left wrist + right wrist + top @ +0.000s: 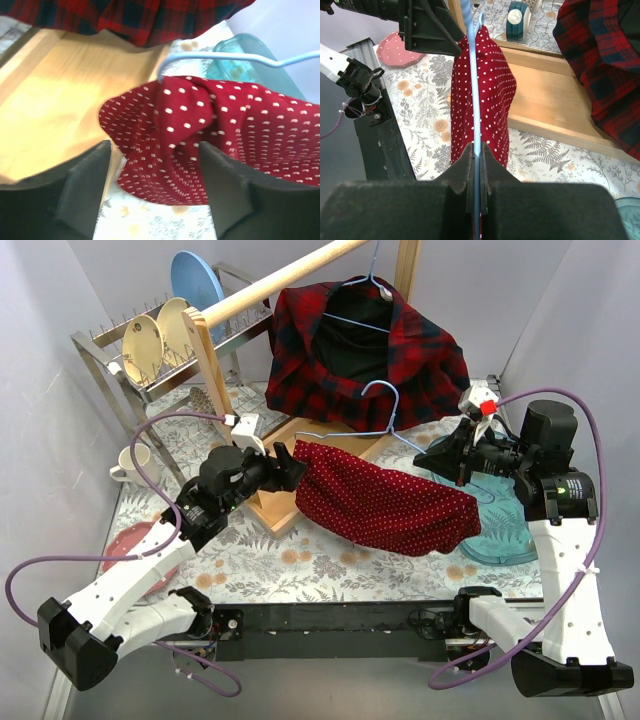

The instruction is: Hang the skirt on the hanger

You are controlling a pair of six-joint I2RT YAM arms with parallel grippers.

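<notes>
Floral print covers the surface, and pale walls close it in on three sides. At 3 o'clock in the top view, the right hand is seen with its fingers pressed together on the blue wire of the hanger. In the right wrist view this hand is clamped on the hanger, which runs straight away from it.

The skirt, red with white dots, is draped over that wire and falls on both sides of it. It is stretched across the middle of the surface between the two hands. Whether its lower edge rests on the surface cannot be told.

At 9 o'clock the left hand is held at the skirt's far end. Its fingers stand well apart, and the skirt's edge hangs just beyond them, not pinched. The hanger's tip is seen above the cloth.

Under the skirt's left end lies a wooden base. At 12 o'clock a plaid shirt is hung from a wooden rail. A teal dish lies at 4 o'clock, partly under the skirt's right end. A rack with plates stands at 10 o'clock, a mug at 9 o'clock and a pink plate at 8 o'clock.
</notes>
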